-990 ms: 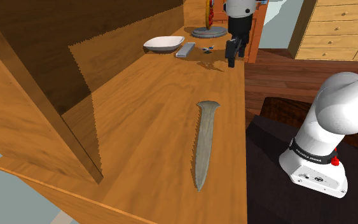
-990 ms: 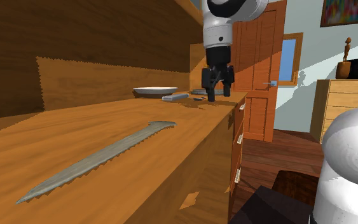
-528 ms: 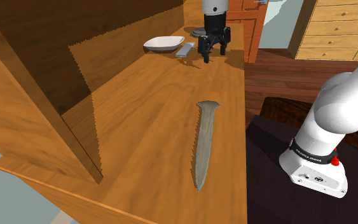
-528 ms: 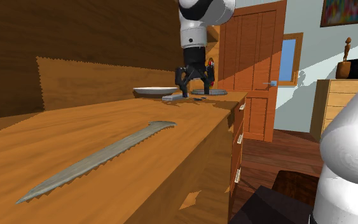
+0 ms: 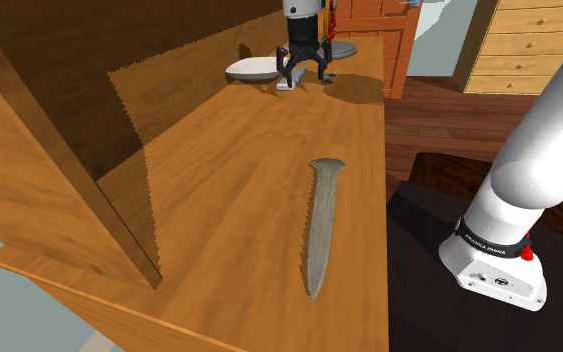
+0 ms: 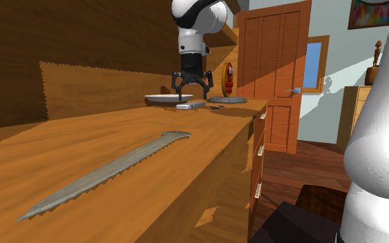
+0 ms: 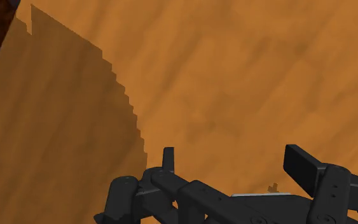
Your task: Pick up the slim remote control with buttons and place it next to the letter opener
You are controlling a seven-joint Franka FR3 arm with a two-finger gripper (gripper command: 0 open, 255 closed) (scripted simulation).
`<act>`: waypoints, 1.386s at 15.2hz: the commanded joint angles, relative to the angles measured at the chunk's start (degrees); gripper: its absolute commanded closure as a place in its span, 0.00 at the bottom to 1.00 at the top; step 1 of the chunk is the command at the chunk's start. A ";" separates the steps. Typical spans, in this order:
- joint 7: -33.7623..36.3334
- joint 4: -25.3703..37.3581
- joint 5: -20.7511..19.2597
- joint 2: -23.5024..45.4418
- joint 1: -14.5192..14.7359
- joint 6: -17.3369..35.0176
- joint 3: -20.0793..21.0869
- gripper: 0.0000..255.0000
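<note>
The slim grey remote [image 5: 290,82] [image 6: 190,105] lies at the far end of the wooden tabletop, beside a white dish. My black gripper [image 5: 302,74] [image 6: 191,88] hangs just above it, open, with one finger on either side and nothing held. In the wrist view the two fingers [image 7: 304,163] stand wide apart over bare wood, and a pale sliver of the remote [image 7: 260,195] peeks out behind the hand. The letter opener [image 5: 321,224] [image 6: 110,171], long, grey and smooth-edged, lies nearer the stand along the table's open edge.
A shallow white dish [image 5: 248,68] [image 6: 164,99] sits just beyond the remote toward the wooden back wall [image 5: 89,90]. A round grey base with a red upright piece [image 5: 335,44] [image 6: 228,81] stands at the table's far corner. The stand [image 5: 489,270] is at the lower right.
The gripper has swung from the table's far edge toward the shoulder view's left, turned its wrist, and now hovers over the remote. It stayed open; nothing on the table moved.
</note>
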 commanded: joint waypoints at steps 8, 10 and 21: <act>17.33 27.25 0.59 20.44 -1.78 -5.69 -2.23 0.00; 17.35 26.31 0.61 20.33 -1.77 -4.87 -2.27 0.00; 17.34 20.33 0.64 19.69 -1.89 0.48 -2.21 0.00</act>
